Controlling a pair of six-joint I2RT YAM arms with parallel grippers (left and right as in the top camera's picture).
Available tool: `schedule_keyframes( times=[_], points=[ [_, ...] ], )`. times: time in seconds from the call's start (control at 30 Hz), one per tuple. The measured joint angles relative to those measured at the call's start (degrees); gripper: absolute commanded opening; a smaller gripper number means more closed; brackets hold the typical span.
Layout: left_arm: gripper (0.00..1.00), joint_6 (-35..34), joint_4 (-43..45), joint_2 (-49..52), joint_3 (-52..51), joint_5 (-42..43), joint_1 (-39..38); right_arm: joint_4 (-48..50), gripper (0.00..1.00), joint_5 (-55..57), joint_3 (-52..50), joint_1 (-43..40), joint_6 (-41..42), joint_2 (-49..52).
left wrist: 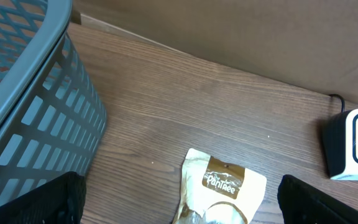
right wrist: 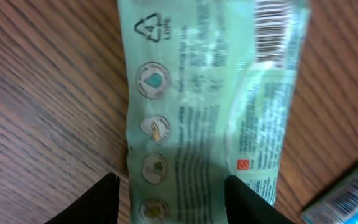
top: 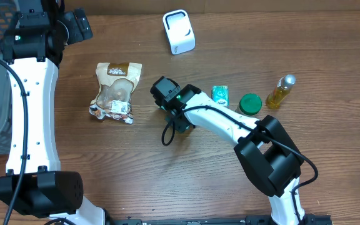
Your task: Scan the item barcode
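Wood-grain tabletop is filling every view, with a grey mesh basket sitting at its left edge and the white scanner standing at the far side. The item I am working with, a pale green packet, is lying flat on the wood directly under the right arm. Its printed back is facing upward, so its barcode is showing at the top corner in the right wrist view. From overhead the arm's head is hiding the packet. I am judging that lie as useful, since the code is exposed rather than pressed against the wood. It is lying well apart from the scanner, though, so I am reckoning the scan itself is not yet done.

The right jaws are standing partly apart and pointing down, one tip beside the packet's edge and the other over its middle. The wrapper is looking flat and unpinched, so I am reading them as holding nothing. The right arm is reaching forward and leftward across the tabletop, wrist bent down.

The left arm is stretching up the left side, its jaws spread as wide as they go with nothing between them. Its camera is looking down on a brown snack bag and the scanner. A small teal box, a round green tub and a yellow bottle are waiting to the right.
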Motion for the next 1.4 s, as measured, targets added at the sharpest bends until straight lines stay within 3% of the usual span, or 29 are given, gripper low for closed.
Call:
schedule_keyframes(
  times=[0.33,0.4,0.5,0.63,0.77,0.9,1.17,1.4],
  points=[
    [1.00,0.02,0.00,0.00,0.00,0.00,0.00,6.62,0.49,-0.20,-5.29,0.09,-0.66,-1.64],
    [0.99,0.00,0.00,0.00,0.00,0.00,0.00,8.50,0.41,0.00,-6.80,0.09,-0.70,-2.32],
    [1.00,0.00,0.00,0.00,0.00,0.00,0.00,9.51,0.37,0.74,-7.74,0.04,-0.85,-2.80],
    [1.00,0.00,0.00,0.00,0.00,0.00,0.00,9.55,0.20,1.09,-7.74,0.04,-0.94,-2.80],
    [1.00,0.00,0.00,0.00,0.00,0.00,0.00,8.90,0.18,1.09,-7.74,0.04,-1.07,-3.04],
    [1.00,0.00,0.00,0.00,0.00,0.00,0.00,8.55,0.04,1.16,-7.74,0.04,-0.90,-3.13],
    [0.99,0.00,0.00,0.00,0.00,-0.02,0.00,6.05,0.04,-0.37,-6.25,0.00,1.09,-3.23],
    [1.00,0.00,0.00,0.00,0.00,0.00,0.00,2.14,0.03,-12.00,-2.03,-1.57,1.79,-5.66]
  ],
)
